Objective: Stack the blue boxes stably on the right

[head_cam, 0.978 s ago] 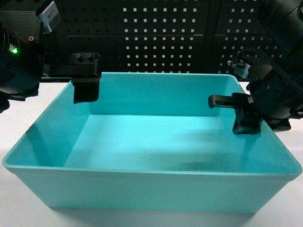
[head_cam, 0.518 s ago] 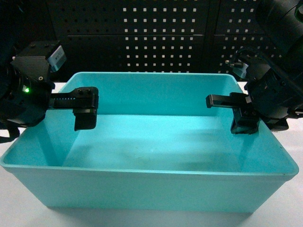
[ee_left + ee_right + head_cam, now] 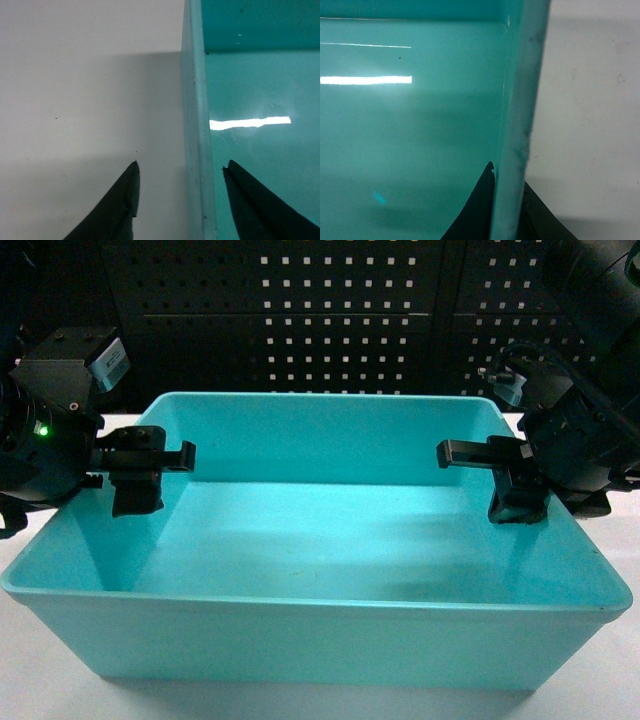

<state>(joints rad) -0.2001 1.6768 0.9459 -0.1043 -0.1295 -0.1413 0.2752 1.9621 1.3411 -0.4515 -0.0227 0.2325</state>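
— Where's the turquoise tub [image 3: 320, 590]?

— Sitting on the white desk [image 3: 75, 90], filling most of the head view, long front wall toward the camera. Black pegboard [image 3: 350, 320] behind the far rim.

— And the left gripper [image 3: 180, 175]?

— Astride the tub's left wall. Spread wide in the wrist view: one fingertip [image 3: 131, 175] outside over the desk, the other inside over the tub floor, rim running between them with clear gaps either side. Nothing pinched.

— The right gripper [image 3: 507, 187]?

— Straddling the right wall near its middle. Closed right in on the rim: inner fingertip [image 3: 485, 190] pressed against the inside face, outer one dark just beyond the wall. Probably clamped, though the contact itself sits at the blurred bottom edge of the wrist view.

— Any second box?

— Only the tub in sight.
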